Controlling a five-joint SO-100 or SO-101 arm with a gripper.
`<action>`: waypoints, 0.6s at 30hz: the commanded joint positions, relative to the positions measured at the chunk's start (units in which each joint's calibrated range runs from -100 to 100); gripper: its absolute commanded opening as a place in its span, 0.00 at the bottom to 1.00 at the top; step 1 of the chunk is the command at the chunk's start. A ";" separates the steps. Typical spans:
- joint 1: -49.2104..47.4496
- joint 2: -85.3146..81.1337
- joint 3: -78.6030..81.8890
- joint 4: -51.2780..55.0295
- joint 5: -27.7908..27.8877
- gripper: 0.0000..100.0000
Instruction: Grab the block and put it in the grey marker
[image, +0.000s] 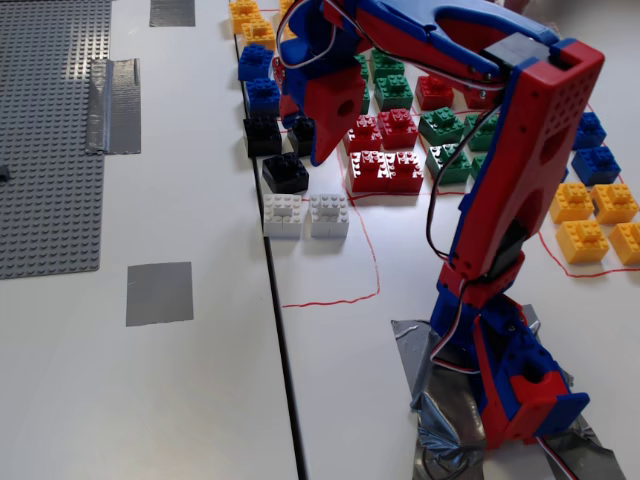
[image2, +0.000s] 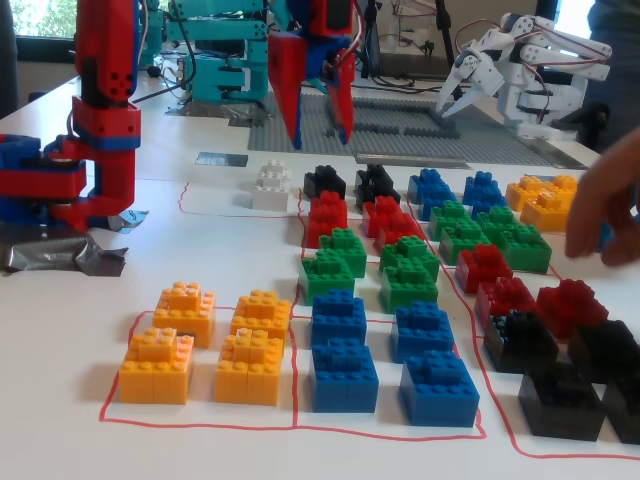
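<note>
Two black blocks (image: 285, 172) (image: 262, 133) sit in the brick column beside the table seam, past the white bricks (image: 305, 215). A third black one (image: 300, 133) shows partly between the fingers. In the other fixed view they sit at mid table (image2: 324, 182) (image2: 377, 182). My gripper (image: 305, 140) (image2: 318, 135) hangs open and empty above them, tips pointing down, clear of the bricks. The grey marker (image: 159, 293), a flat square tape patch, lies left of the seam and is bare.
Red, green, blue and yellow bricks fill red-outlined areas (image: 390, 150). More black bricks sit at the front right (image2: 560, 370). A grey studded baseplate (image: 50, 140) and a wrinkled tape strip (image: 113, 105) lie at the left. A person's hand (image2: 610, 200) reaches in.
</note>
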 joint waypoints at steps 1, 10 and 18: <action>-1.00 0.05 -6.36 0.10 -0.15 0.27; -1.59 6.24 -9.63 -0.14 -0.63 0.28; -1.29 11.43 -13.53 -0.30 -0.98 0.28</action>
